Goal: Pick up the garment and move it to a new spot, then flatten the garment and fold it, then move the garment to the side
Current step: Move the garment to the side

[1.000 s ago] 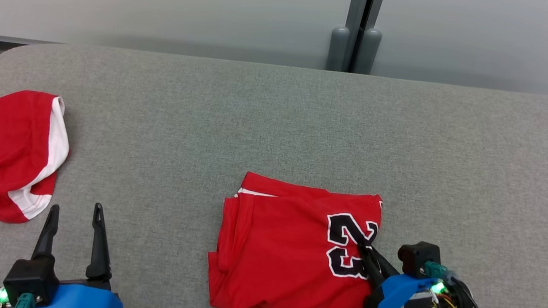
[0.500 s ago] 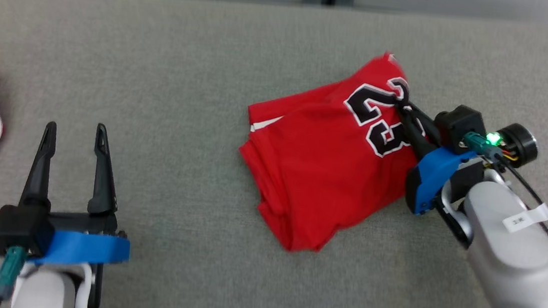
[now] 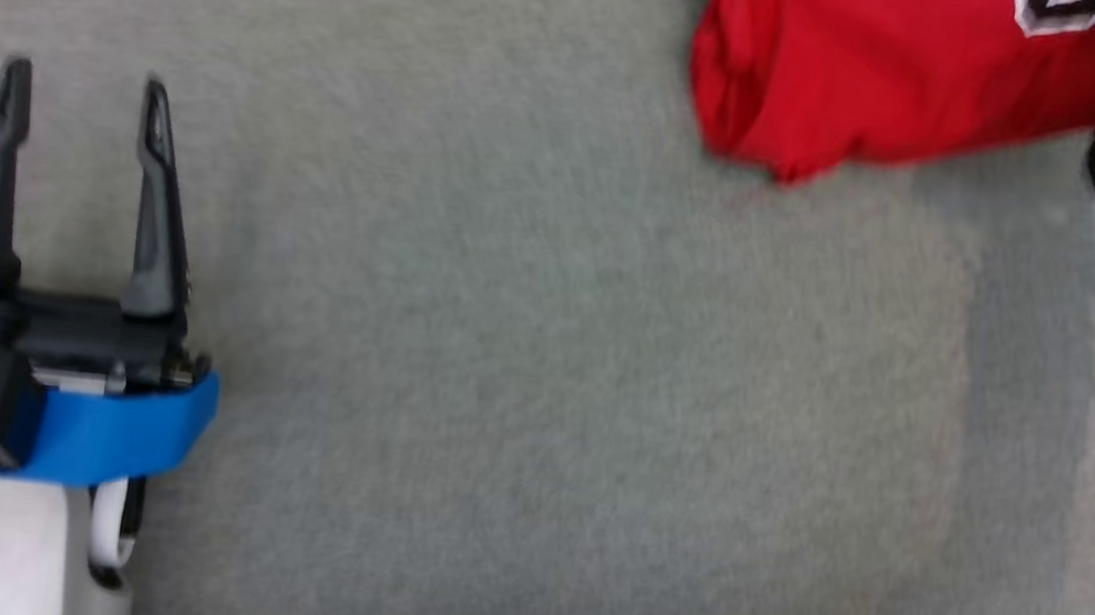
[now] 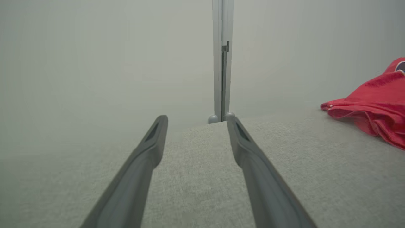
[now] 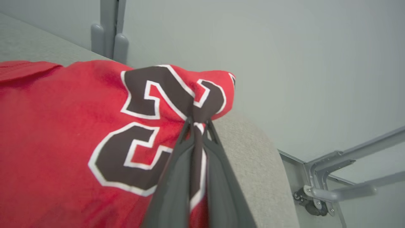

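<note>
Garment (image 3: 891, 79): red jersey, folded in several layers, lying on the grey padded table (image 3: 539, 397) toward its right end. My right wrist view puts the gathered corner close to the table's rounded right edge. Right gripper (image 5: 197, 122) is clamped on the cloth at the black numeral print (image 5: 152, 126), fingers drawn together with a ridge of fabric bunched between them. Left gripper (image 3: 87, 80) rests over bare table well to the garment's left, fingers spread wide, nothing in them. I judge the piece light, soft and limp, with no stiffness to carry its own fold. A one-point pinch is likely to let the lower layers trail or slip open. A hold through all layers at the folded edge would serve better, and I would bring the left gripper in on the opposite edge.
</note>
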`<state>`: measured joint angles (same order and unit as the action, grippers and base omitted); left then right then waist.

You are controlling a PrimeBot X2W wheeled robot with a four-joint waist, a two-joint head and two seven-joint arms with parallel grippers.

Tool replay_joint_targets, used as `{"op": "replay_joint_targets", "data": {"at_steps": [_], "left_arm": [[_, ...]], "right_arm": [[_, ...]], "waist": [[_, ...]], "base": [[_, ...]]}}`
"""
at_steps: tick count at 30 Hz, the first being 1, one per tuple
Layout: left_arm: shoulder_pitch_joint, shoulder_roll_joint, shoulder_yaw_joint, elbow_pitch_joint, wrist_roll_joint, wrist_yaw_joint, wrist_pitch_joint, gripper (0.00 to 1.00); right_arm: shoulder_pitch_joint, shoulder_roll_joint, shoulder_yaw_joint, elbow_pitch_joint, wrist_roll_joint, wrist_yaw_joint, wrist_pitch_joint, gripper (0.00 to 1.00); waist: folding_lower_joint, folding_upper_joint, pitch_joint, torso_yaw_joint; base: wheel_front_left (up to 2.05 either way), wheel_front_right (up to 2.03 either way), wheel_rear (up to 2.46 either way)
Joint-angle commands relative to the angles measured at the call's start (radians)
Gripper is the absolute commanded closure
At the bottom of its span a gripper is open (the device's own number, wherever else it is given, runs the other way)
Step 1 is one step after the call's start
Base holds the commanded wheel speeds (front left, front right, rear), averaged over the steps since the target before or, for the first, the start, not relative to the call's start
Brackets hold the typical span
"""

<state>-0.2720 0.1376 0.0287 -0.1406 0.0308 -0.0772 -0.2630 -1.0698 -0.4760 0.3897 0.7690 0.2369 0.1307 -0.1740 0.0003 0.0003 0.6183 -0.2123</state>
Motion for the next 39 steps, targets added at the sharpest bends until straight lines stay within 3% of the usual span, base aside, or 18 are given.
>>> {"op": "replay_joint_targets", "data": {"at_steps": [1,10,17,18,19,23,28,39], "left_arm": [[-0.014,0.013,0.002,-0.014,0.011,0.0,-0.002,0.0],[-0.032,0.063,0.007,-0.084,0.03,-0.001,0.015,0.0],[-0.012,0.075,0.02,-0.109,0.02,0.009,0.024,0.0],[-0.009,0.076,0.022,-0.108,0.018,0.011,0.024,0.0],[-0.009,0.075,0.021,-0.104,0.015,0.012,0.023,0.0],[-0.023,0.063,0.003,-0.076,0.006,0.011,0.017,0.0],[-0.006,0.039,-0.003,-0.021,-0.016,0.024,0.003,0.0],[0.124,-0.014,0.028,0.091,-0.076,0.06,-0.003,0.0]], "right_arm": [[-0.024,-0.01,-0.008,0.004,0.01,0.0,-0.009,1.0],[-0.118,-0.061,-0.027,0.081,0.032,0.0,-0.038,1.0],[-0.195,-0.028,-0.001,0.171,0.019,0.0,-0.037,1.0],[-0.206,-0.024,0.002,0.187,0.015,0.0,-0.039,0.68],[-0.217,-0.023,0.0,0.209,0.014,0.0,-0.042,0.01],[-0.248,-0.036,-0.028,0.298,-0.023,0.0,-0.063,0.0],[-0.201,-0.004,-0.088,0.313,-0.051,0.0,-0.091,0.0],[0.139,0.131,-0.182,-0.057,-0.069,0.0,-0.092,0.0]], "waist": [[-0.0003,-0.0003,0.015,-0.015],[-0.0003,-0.0003,0.091,-0.082],[-0.0003,-0.0003,0.107,-0.082],[-0.0003,-0.0003,0.109,-0.081],[-0.0003,-0.0003,0.11,-0.077],[-0.0003,-0.0003,0.092,-0.049],[-0.0003,-0.0003,0.013,-0.018],[-0.0003,-0.0003,-0.223,0.085]], "base": [[0.0,0.0,0.0],[0.0,0.0,0.0],[0.0,0.0,0.0],[0.0,0.0,0.0],[0.0,0.0,0.0],[0.0,0.0,0.0],[0.0,0.0,0.0],[0.0,0.0,0.0]]}}
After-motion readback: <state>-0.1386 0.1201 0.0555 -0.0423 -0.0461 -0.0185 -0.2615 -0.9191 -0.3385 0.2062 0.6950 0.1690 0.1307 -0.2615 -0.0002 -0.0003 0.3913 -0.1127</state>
